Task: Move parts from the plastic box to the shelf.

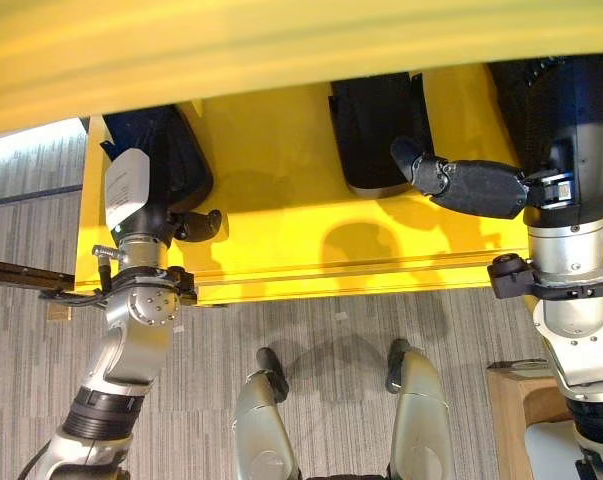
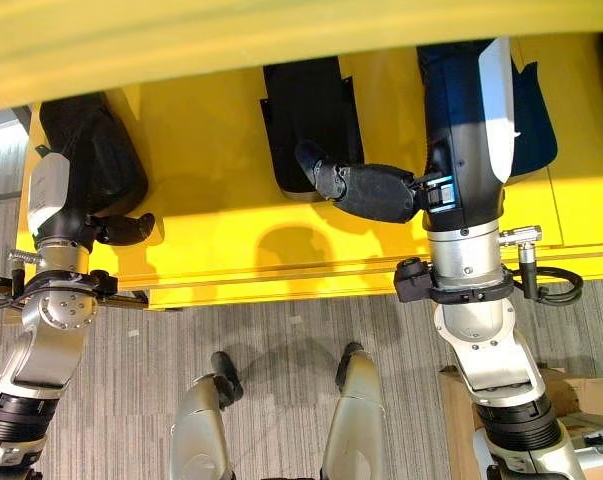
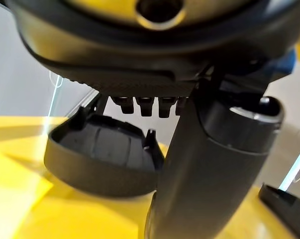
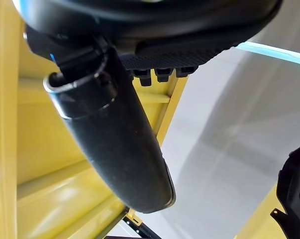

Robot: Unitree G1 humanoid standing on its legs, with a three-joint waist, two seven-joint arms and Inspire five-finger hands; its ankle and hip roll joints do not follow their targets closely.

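Placing step: both hands over the yellow shelf point(image 1: 281, 200), left hand point(image 1: 156, 190) resting on a black part point(image 3: 105, 159), fingers spread; right hand point(image 2: 461, 130) with its thumb out, fingers spread; next, clearing both hands back toward the box.

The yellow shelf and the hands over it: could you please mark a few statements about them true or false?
1. A black part lies on the yellow shelf between the two hands. True.
2. The right hand stretches its thumb away from that part. False: the thumb reaches toward it.
3. The left hand is over the shelf's left end. True.
4. The floor below the shelf is white tile. False: it is grey striped carpet.
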